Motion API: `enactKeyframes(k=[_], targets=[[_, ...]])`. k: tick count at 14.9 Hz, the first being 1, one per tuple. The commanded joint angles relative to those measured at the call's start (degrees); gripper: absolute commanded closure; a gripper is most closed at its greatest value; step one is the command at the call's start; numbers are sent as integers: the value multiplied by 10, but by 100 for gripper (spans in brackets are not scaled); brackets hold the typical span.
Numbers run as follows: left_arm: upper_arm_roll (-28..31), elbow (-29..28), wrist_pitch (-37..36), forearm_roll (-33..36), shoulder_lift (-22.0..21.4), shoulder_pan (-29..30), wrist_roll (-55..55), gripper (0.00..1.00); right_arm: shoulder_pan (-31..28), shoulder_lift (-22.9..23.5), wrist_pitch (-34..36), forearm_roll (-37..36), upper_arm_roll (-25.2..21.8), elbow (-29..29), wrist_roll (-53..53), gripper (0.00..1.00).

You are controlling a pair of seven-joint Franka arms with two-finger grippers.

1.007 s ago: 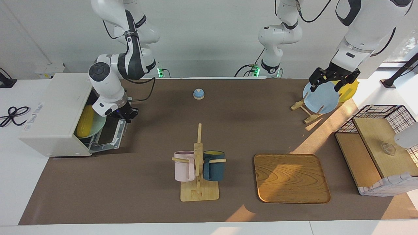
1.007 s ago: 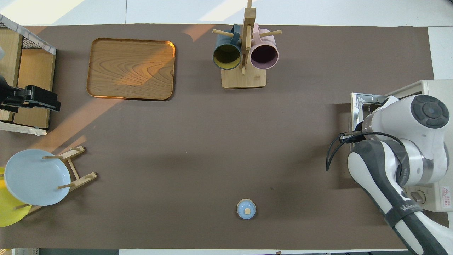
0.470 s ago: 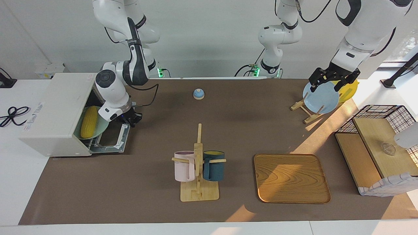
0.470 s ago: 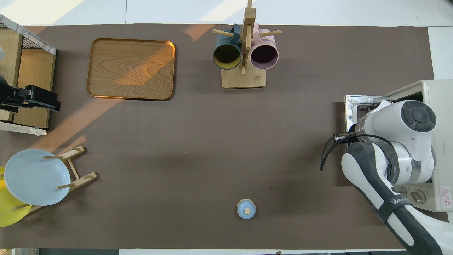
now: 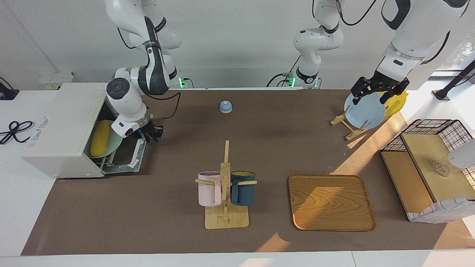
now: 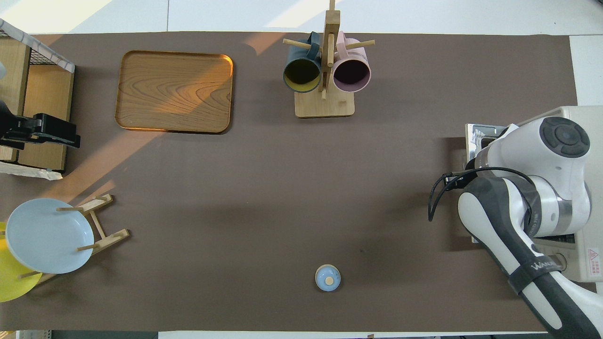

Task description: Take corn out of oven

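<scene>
The white oven [image 5: 59, 126] stands at the right arm's end of the table, and its door [image 5: 126, 157] lies open and flat. The yellow corn [image 5: 98, 138] lies inside on a pale green plate [image 5: 115, 142] on the rack. My right gripper [image 5: 151, 134] hangs low at the door's outer edge, in front of the oven and apart from the corn. In the overhead view the right arm covers the oven [image 6: 582, 117], so the corn and the gripper are hidden there. My left gripper [image 5: 374, 92] waits high above the plate rack's end of the table.
A mug rack [image 5: 225, 193] with a pink and a dark blue mug stands mid-table. Also on the table are a wooden tray [image 5: 331, 202], a small blue bell [image 5: 225, 106], a pale blue plate [image 5: 364, 111], a yellow dish [image 5: 396, 102] and a wire shelf [image 5: 430, 174].
The oven door is still open. My right gripper has moved a little away from the oven opening along the door's edge. The left arm has not moved.
</scene>
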State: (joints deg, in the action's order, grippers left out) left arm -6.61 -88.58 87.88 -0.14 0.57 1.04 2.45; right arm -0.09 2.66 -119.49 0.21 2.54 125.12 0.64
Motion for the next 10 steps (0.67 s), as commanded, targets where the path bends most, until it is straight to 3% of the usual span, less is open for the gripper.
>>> enactKeyframes(k=[1,4,8,10], targets=[[-2,-6,-2,5,-9,5,-2,0,-25,-8,43,-11,-12,-34,8,47],[-2,-6,-3,5,-9,5,-2,0,-27,-10,48,-11,-12,-33,8,49],[-2,-6,-3,5,-9,5,-2,0,-21,-26,3,-11,-11,15,3,72],[-2,-6,-3,5,-9,5,-2,0,-21,-34,-49,-11,-11,57,3,76]])
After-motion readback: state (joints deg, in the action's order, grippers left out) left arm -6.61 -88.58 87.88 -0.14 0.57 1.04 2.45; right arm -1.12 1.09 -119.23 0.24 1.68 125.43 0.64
